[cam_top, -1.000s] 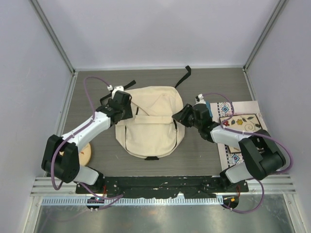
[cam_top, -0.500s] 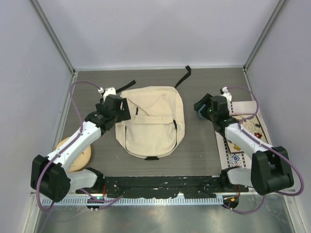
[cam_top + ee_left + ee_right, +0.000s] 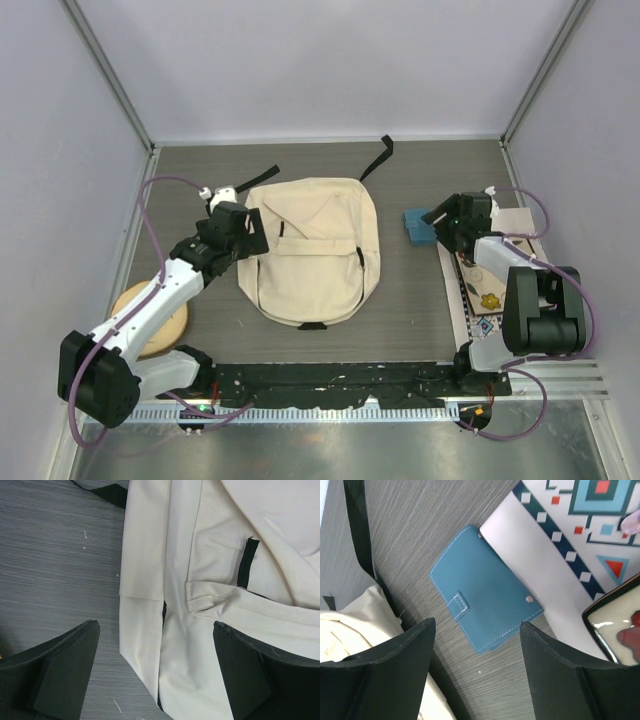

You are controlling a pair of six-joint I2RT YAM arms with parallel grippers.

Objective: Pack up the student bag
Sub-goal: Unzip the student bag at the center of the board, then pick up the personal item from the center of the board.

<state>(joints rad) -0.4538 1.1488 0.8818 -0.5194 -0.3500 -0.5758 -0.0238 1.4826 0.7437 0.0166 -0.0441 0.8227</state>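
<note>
Both grippers stand wide open and hold nothing. The left gripper [image 3: 156,650] hangs over the left edge of the student bag [image 3: 310,250], one finger [image 3: 65,672] above bare table and the other above cream fabric beside a black zipper line; whether either touches cannot be told. The right gripper [image 3: 476,650] hangs with its jaws spread on either side of a blue wallet [image 3: 485,590], not gripping it.

The bag lies flat in the middle of a dark grey wood-grain table [image 3: 400,320], front pocket up, with a black strap [image 3: 378,158] trailing toward the far edge. Pale walls close in the table on three sides.

By count: one bag; two arms; one patterned mat [image 3: 462,300] along the right edge, carrying one dark-rimmed tray [image 3: 615,625]; one round wooden disc [image 3: 165,322] near the left arm; one wallet, with a corner lying on the mat's edge.
</note>
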